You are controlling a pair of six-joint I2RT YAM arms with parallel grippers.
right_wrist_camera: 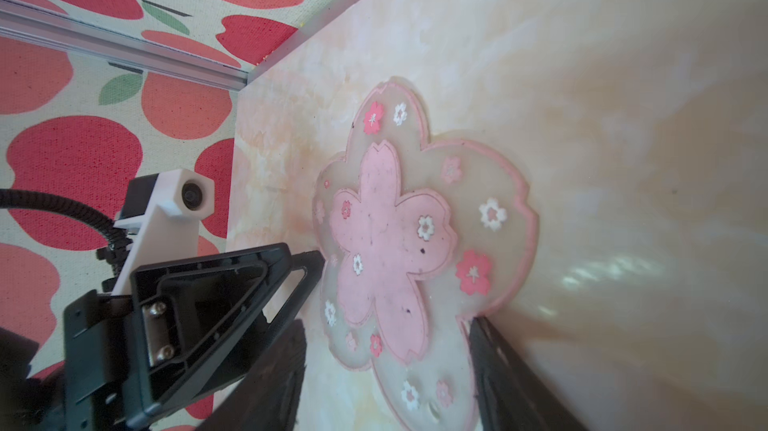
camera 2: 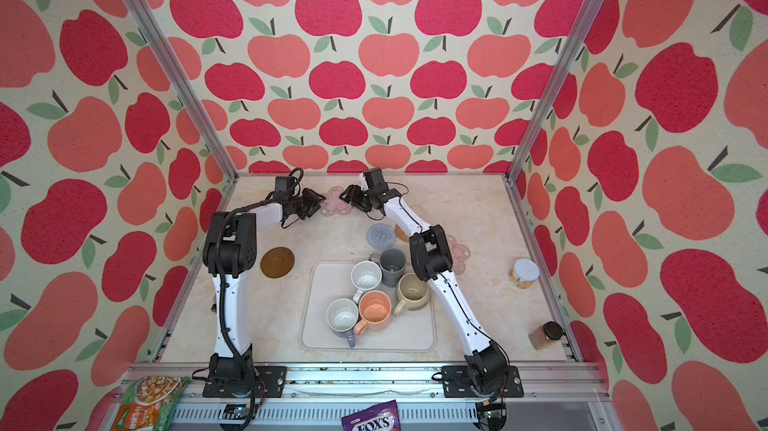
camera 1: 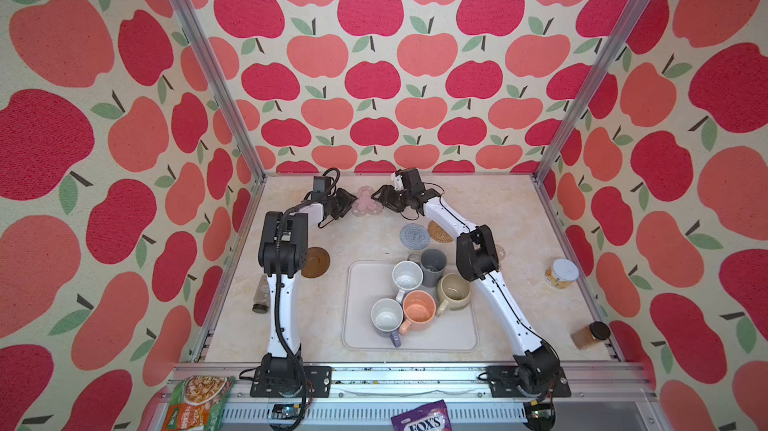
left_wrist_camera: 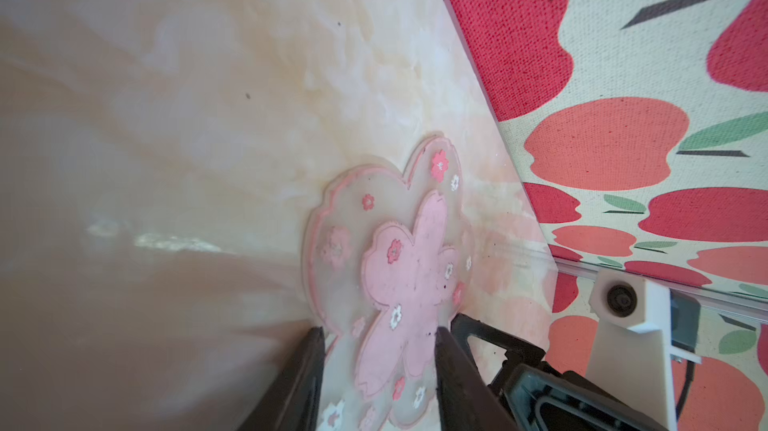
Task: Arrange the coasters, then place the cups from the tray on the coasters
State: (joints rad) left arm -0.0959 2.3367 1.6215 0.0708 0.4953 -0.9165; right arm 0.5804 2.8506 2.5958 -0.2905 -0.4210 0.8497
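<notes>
A pink flower coaster (camera 1: 366, 200) (left_wrist_camera: 411, 267) (right_wrist_camera: 390, 238) lies flat near the back wall. My left gripper (camera 1: 351, 201) (left_wrist_camera: 379, 331) is open and straddles its near petals. From the opposite side my right gripper (camera 1: 377, 196) (right_wrist_camera: 387, 323) is open over another petal. A blue-grey coaster (camera 1: 414, 236), a rattan coaster (camera 1: 438, 232) and a dark brown coaster (camera 1: 316, 262) lie apart. A second pink coaster (camera 2: 460, 254) shows behind the right arm. The tray (camera 1: 457, 333) holds white (camera 1: 407, 276), dark grey (camera 1: 433, 267), beige-olive (camera 1: 454, 292), peach (camera 1: 419, 307) and lavender (camera 1: 386, 316) cups.
A white-lidded jar (camera 1: 562, 273) and a black-capped spice jar (camera 1: 590, 335) stand at the right edge. A small bottle (camera 1: 262, 295) lies by the left arm. Snack packs (camera 1: 197, 402) (camera 1: 422, 418) rest on the front rail. The back wall is close behind both grippers.
</notes>
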